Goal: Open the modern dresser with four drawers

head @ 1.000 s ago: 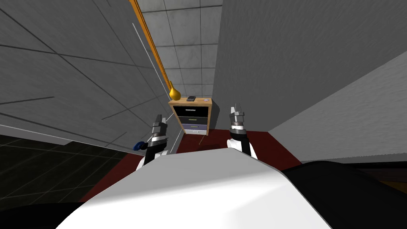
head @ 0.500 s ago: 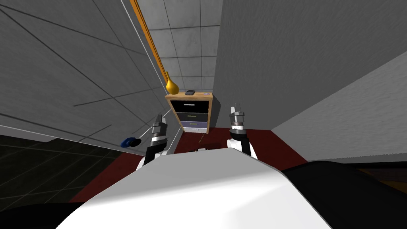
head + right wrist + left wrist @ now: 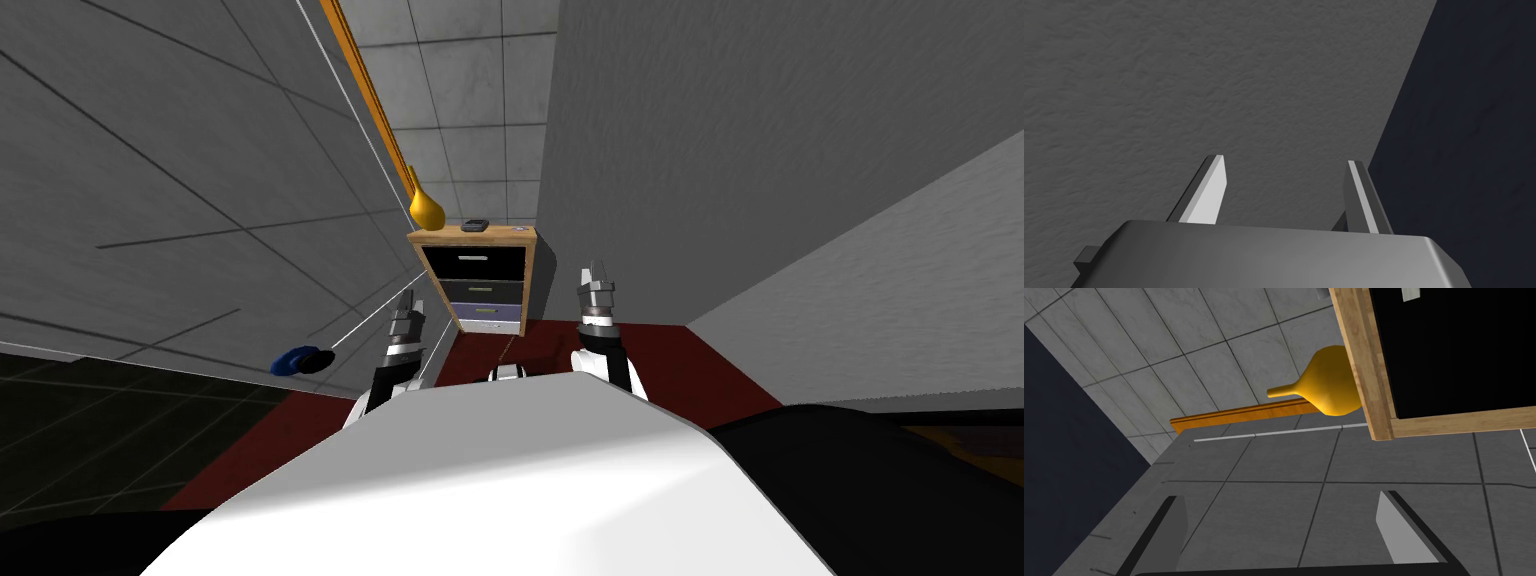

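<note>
Wood-brown on its sides and top, the tall dresser (image 3: 481, 284) has four drawers: black, dark grey, purple and white. It stands straight ahead of us at the end of a narrow way, on the dark red floor (image 3: 690, 375). A round yellow vase with a thin neck (image 3: 425, 209) sits on its top left corner. All four drawers look shut to us. Our left gripper (image 3: 405, 298) has its two fingers spread wide and holds nothing. Our right gripper (image 3: 597, 268) is spread wide too, also with nothing in it. The dresser lies in front of both, well apart from them, a bit more to the left side. Its drawer handles run side to side. We think the left gripper is nearer, since its wrist view shows the dresser's wooden corner (image 3: 1369, 368) beyond the fingers.
</note>
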You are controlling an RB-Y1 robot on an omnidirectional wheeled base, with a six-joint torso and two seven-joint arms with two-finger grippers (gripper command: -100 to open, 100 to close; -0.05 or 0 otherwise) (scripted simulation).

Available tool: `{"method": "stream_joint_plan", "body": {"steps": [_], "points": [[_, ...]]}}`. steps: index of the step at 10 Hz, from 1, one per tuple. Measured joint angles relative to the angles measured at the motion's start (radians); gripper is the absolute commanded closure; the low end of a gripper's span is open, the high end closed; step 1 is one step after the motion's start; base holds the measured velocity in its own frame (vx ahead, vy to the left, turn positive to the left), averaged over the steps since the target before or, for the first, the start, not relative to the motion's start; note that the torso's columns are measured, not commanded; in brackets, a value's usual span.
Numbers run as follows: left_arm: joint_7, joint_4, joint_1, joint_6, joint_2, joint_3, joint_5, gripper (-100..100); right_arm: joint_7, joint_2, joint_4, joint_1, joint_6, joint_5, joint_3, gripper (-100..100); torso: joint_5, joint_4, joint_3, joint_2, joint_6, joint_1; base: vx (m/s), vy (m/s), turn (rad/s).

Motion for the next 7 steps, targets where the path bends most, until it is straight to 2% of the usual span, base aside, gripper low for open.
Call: {"method": "stream_joint_plan", "body": {"steps": [7], "points": [[-0.019,0.164,-0.049,-0.034,0.023,-0.007,-0.018,-100,0.000,0.000,0.000,0.000,0.000,0.000,0.000,0,0.000,0.001,0.000,0.001,0.000,-0.001,0.085,-0.003,-0.022]]}}
